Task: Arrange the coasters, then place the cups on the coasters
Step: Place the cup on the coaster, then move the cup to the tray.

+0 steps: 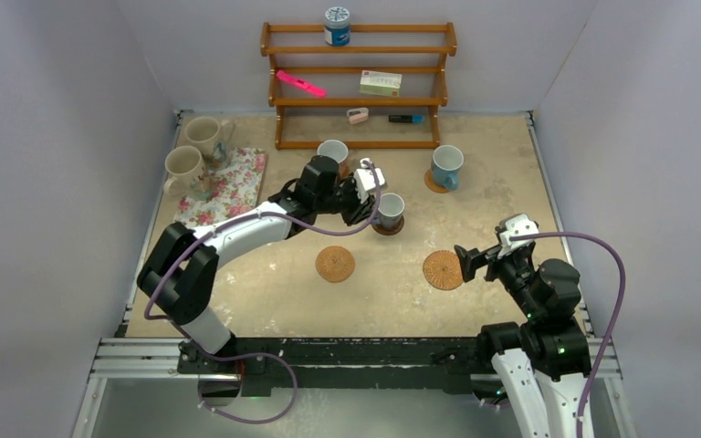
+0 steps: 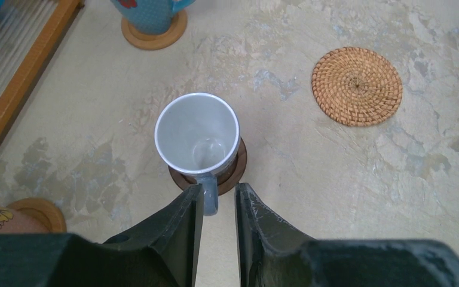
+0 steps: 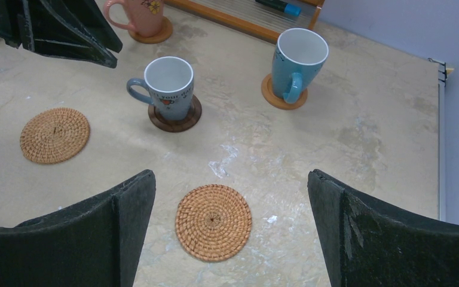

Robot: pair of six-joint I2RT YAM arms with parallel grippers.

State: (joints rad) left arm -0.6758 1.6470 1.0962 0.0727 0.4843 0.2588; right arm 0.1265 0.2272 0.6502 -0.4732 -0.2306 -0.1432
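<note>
A small grey-blue cup (image 2: 197, 133) (image 1: 390, 210) stands upright on the dark brown coaster (image 2: 239, 162). Its handle points at my left gripper (image 2: 219, 191) (image 1: 370, 212). The jaws are narrowly open above and just short of the handle. My right gripper (image 3: 230, 174) (image 1: 468, 262) hangs wide open over a bare woven coaster (image 3: 213, 222) (image 1: 443, 270). Another bare woven coaster (image 1: 335, 264) (image 3: 54, 135) lies left of it. The blue cup (image 1: 446, 166) (image 3: 299, 57) and a pinkish cup (image 1: 332, 151) (image 3: 140, 12) each stand on a coaster.
Two cream cups (image 1: 203, 135) (image 1: 183, 167) stand at the far left by the floral mat (image 1: 228, 187). A wooden rack (image 1: 358, 100) lines the back wall, with a blue-and-white canister (image 1: 337, 26) on top and small items on its shelves.
</note>
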